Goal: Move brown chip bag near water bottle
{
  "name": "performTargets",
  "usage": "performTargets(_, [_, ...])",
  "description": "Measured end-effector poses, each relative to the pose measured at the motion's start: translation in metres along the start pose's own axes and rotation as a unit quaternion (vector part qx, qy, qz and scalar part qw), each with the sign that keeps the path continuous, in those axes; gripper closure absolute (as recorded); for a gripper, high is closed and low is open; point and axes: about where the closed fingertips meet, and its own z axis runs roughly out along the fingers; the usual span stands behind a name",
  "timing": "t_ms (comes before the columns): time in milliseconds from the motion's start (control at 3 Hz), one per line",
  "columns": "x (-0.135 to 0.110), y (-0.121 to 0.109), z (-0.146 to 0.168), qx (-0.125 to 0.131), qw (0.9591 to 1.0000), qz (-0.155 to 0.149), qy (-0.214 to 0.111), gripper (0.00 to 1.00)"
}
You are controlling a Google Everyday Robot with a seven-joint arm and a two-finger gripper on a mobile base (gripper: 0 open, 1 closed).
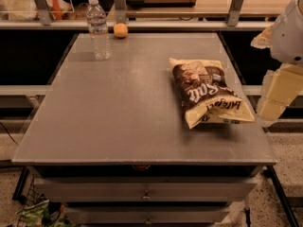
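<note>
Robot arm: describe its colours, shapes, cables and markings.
The arm at the frame's right edge has a rounded white shell with one small dark dot. The gripper below it, just right of the brown chip bag, is pale cream and blocky. No cables or markings show.

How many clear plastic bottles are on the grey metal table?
1. The clear ribbed plastic water bottle stands at the table's far left corner, beside a small orange fruit. The gripper hangs off the right edge.

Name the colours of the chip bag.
Chip bag: dark brown middle, white lettering, cream-yellow ends; camera view. The gripper hangs right of it.
</note>
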Motion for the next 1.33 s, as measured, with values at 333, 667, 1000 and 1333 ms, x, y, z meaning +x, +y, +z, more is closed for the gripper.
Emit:
performTargets(333, [0.0,0.0,0.0,0.0,1.0,0.0,0.0,0.0])
performTargets(667, [0.002,-0.002,0.001,0.014,0.9997,0.019,-0.003,0.0])
performTargets(1000, [0.008,-0.005,0.011,0.035,0.9976,0.057,-0.017,0.0])
performTargets(1333, [0.012,-0.011,0.035,0.054,0.9929,0.089,-0.057,0.0])
